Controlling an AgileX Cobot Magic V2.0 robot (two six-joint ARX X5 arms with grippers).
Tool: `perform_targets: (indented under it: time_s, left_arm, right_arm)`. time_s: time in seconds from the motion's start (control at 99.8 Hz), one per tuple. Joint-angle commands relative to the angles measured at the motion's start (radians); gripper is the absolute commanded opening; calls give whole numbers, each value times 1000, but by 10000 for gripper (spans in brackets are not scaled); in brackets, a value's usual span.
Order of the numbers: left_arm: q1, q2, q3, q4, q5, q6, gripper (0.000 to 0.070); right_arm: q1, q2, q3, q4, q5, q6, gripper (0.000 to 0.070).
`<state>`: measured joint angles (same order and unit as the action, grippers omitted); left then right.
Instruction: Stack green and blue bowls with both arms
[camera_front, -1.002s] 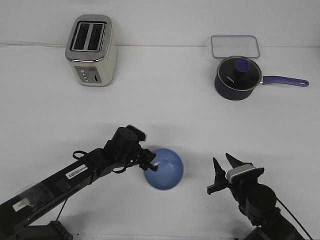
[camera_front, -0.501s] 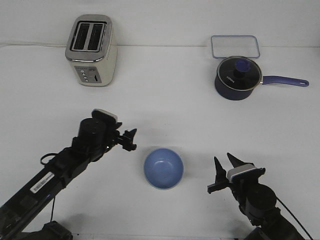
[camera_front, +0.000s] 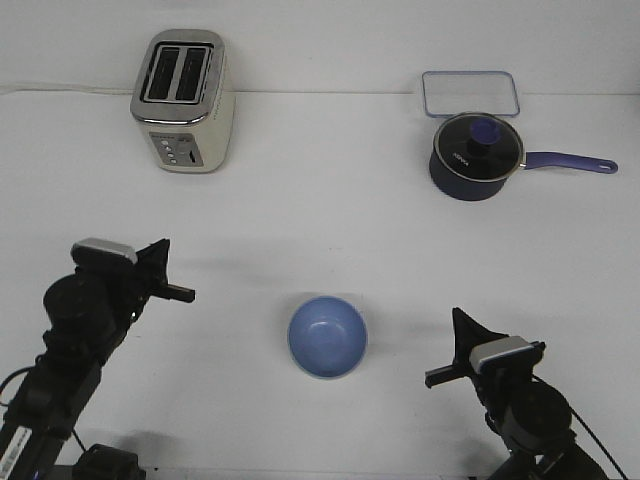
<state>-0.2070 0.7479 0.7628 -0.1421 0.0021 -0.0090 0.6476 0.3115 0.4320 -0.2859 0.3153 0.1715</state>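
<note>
The light blue bowl (camera_front: 327, 337) sits upright on the white table, front centre, with nothing touching it. The green bowl does not show on its own; I cannot tell whether it sits under the blue one. My left gripper (camera_front: 172, 272) is well left of the bowl, raised, closed and empty. My right gripper (camera_front: 448, 350) is to the right of the bowl near the front edge, its fingers closed and empty.
A silver and cream toaster (camera_front: 182, 100) stands at the back left. A dark navy saucepan (camera_front: 475, 155) with a glass lid and long handle stands at the back right, with a clear lidded container (camera_front: 470, 93) behind it.
My left gripper let go of the blue bowl's rim and drew back to the left. The bowl stayed put. My right gripper shifted slightly right and closed.
</note>
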Motion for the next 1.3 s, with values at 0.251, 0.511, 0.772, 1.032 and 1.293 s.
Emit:
perform_targets:
  time_s: [0.251, 0.511, 0.772, 1.032, 1.293]
  left_arm:
    - [34, -361, -327, 270, -36, 20, 11]
    - [34, -432, -326, 271, -36, 19, 14]
    - [34, -449, -326, 271, -36, 19, 14]
    - [34, -450, -327, 269, -37, 37, 15]
    - [93, -499, -449, 285, -36, 16, 14]
  right_arm:
    - [8, -167, -41, 25, 56, -34, 0]
    - [8, -167, -41, 24, 52, -31, 0]
    - [8, -167, -41, 24, 52, -31, 0]
    - [8, -167, -41, 24, 52, -31, 0]
    - [8, -167, -41, 24, 52, -31, 0]
